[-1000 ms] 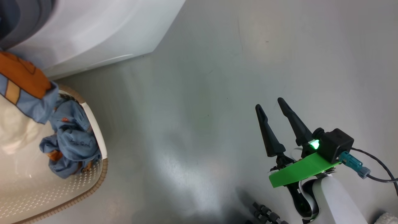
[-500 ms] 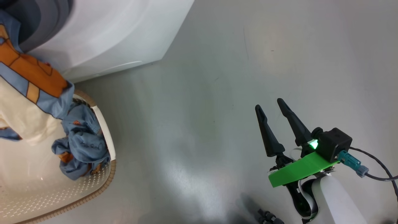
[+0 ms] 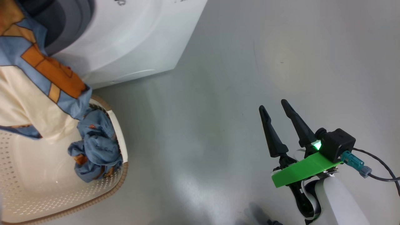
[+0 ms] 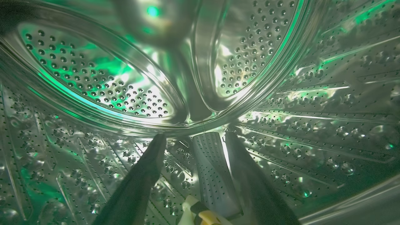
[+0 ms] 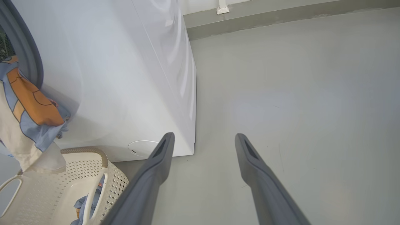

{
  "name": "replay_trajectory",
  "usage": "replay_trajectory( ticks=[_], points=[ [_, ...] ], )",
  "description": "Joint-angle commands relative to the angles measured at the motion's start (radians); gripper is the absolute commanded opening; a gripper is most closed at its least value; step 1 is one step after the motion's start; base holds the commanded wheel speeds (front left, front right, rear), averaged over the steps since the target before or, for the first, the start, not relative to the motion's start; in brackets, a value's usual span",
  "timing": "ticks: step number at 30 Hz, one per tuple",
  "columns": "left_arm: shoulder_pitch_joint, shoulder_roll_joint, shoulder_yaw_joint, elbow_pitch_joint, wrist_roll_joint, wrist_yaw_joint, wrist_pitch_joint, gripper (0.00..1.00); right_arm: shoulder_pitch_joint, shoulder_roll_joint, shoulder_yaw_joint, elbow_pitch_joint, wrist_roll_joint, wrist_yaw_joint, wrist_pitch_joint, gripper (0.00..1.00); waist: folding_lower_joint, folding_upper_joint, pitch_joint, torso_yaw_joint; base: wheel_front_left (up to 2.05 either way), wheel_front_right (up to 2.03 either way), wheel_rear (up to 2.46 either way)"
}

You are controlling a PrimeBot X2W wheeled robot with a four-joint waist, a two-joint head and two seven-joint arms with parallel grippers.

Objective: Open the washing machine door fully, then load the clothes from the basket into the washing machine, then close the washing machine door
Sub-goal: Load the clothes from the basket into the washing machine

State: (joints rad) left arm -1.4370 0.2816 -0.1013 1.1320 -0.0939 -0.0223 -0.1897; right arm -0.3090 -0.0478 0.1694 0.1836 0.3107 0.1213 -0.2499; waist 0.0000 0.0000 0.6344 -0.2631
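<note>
Inside the washing machine (image 3: pixel 134 37) we see our left gripper (image 4: pixel 195 136): its two dark fingers stand apart with nothing pinched between the tips, so it is open. Around it curves the perforated steel drum (image 4: pixel 93 84), lit green, and a pale lifter rib (image 4: pixel 212 168) lies on the drum wall behind the gap between the fingers.

At the machine's mouth, the cream garment (image 3: pixel 28 93) with orange and blue print hangs out past the grey gasket (image 3: pixel 72 22) and down the machine's front. Its lower end drapes over the basket (image 3: pixel 47 187); we cannot tell whether it touches the rim. The basket stands on the floor (image 3: pixel 218 93) just in front of the machine. In it the light blue garment (image 3: pixel 97 147) lies crumpled against the wall on the side nearer the machine's right corner, partly under the cream one.

Well to the right of the machine, over bare floor, our right gripper (image 3: pixel 272 104) hovers with its fingers spread wide and empty, pointing away from us
</note>
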Motion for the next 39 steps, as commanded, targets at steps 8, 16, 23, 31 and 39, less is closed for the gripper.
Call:
replay_trajectory(
  ticks=[8, 16, 23, 31, 39],
  points=[
    [0.061, -0.005, 0.000, -0.029, -0.035, -0.012, -0.048, 1.00, 0.005, -0.002, -0.006, -0.012, -0.012, 0.009, -0.012, 1.00, 0.0000, 0.0000, -0.049, 0.048, 0.00, 0.00, 0.00],
    [0.135, -0.027, 0.003, -0.080, -0.061, -0.014, -0.067, 1.00, 0.007, -0.002, -0.020, -0.014, -0.017, 0.009, -0.012, 1.00, 0.0000, 0.0000, -0.078, 0.077, 0.00, 0.00, 0.00],
    [0.257, -0.027, 0.019, -0.204, -0.085, -0.016, -0.071, 1.00, 0.017, -0.002, -0.034, -0.024, -0.024, 0.009, -0.012, 1.00, 0.0000, 0.0000, -0.093, 0.094, 0.00, 0.00, 0.00],
    [0.460, -0.031, 0.035, -0.451, -0.101, -0.008, -0.072, 1.00, 0.034, -0.002, -0.045, -0.033, -0.035, 0.009, -0.012, 1.00, 0.0000, 0.0000, -0.111, 0.117, 0.00, 0.00, 0.00],
    [0.692, -0.021, 0.062, -0.702, -0.120, 0.022, -0.072, 1.00, 0.044, -0.002, -0.048, -0.044, -0.045, 0.009, -0.012, 1.00, 0.0000, 0.0000, -0.119, 0.127, 0.00, 0.00, 0.00]
  ],
)
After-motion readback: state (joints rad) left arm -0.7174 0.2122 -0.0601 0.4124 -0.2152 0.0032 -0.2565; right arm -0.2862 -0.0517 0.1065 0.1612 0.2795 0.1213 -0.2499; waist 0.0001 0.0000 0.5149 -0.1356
